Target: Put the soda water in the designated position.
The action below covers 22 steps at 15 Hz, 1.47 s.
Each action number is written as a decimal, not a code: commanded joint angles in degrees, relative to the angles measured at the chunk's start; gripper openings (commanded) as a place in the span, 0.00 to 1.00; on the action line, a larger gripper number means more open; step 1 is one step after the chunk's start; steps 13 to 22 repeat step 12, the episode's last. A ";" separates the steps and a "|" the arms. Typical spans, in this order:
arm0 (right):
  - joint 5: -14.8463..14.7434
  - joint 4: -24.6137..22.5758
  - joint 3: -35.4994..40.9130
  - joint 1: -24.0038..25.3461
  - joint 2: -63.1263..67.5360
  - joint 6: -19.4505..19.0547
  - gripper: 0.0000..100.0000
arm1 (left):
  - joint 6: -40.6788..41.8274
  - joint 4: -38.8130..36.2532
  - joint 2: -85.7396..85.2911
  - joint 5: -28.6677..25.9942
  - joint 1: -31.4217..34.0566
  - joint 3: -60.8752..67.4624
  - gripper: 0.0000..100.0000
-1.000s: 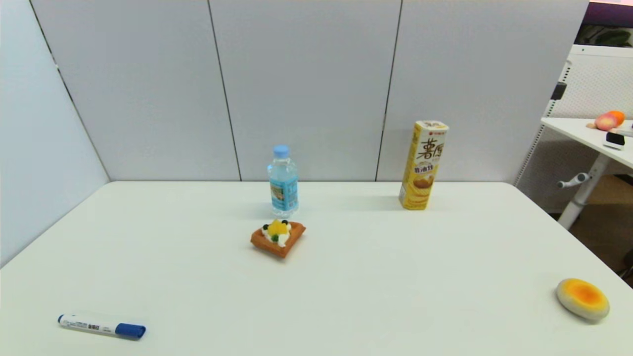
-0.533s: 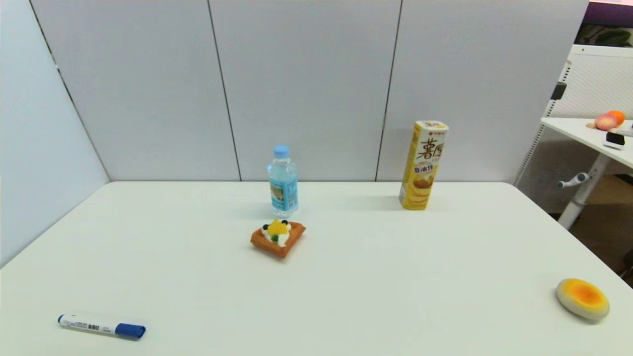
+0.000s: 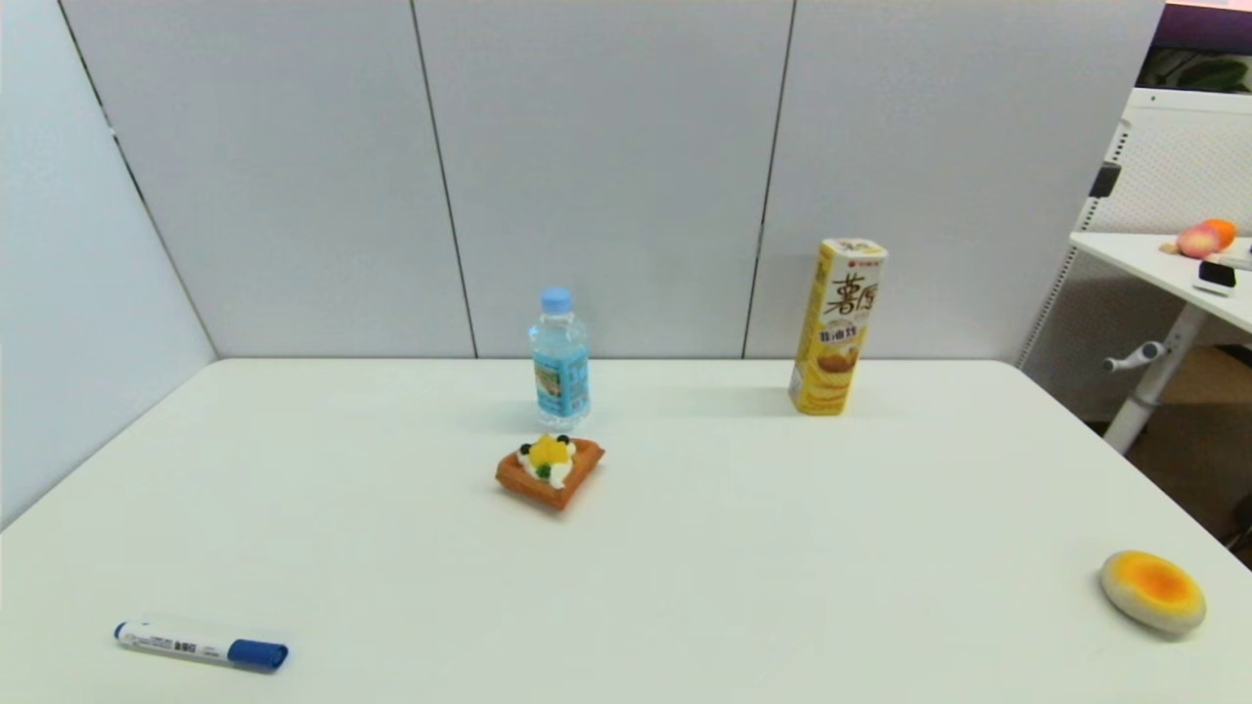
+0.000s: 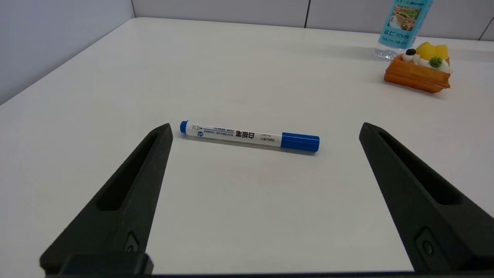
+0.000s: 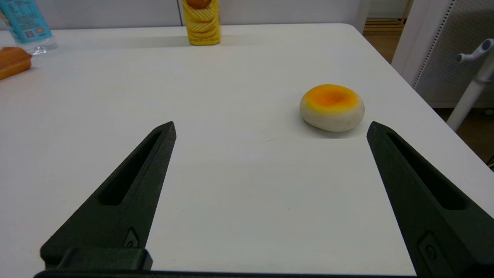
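The soda water (image 3: 560, 360), a small clear bottle with a light blue cap and label, stands upright near the table's far edge, just behind a waffle cake. Its lower part also shows in the left wrist view (image 4: 403, 27) and the right wrist view (image 5: 25, 27). Neither arm appears in the head view. My left gripper (image 4: 264, 129) hangs open low over the near left of the table, a marker lying ahead of it. My right gripper (image 5: 270, 127) is open over the near right, empty. The designated position is plain white tabletop with no mark.
A waffle cake with fruit (image 3: 549, 470) sits directly in front of the bottle. A tall yellow crisps canister (image 3: 837, 328) stands far right. A blue-capped marker (image 3: 201, 646) lies near left, an orange-topped bun (image 3: 1152, 591) near right. Grey partition walls close the back and left.
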 commanded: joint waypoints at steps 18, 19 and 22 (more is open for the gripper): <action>-0.40 0.02 0.00 -0.04 -0.01 0.29 1.00 | -0.02 0.02 0.18 0.02 0.02 0.00 1.00; -0.40 0.02 0.00 -0.04 -0.01 0.29 1.00 | -0.02 0.02 0.18 0.02 0.02 0.00 1.00; -0.40 0.02 0.00 -0.04 -0.01 0.29 1.00 | -0.02 0.02 0.18 0.02 0.02 0.00 1.00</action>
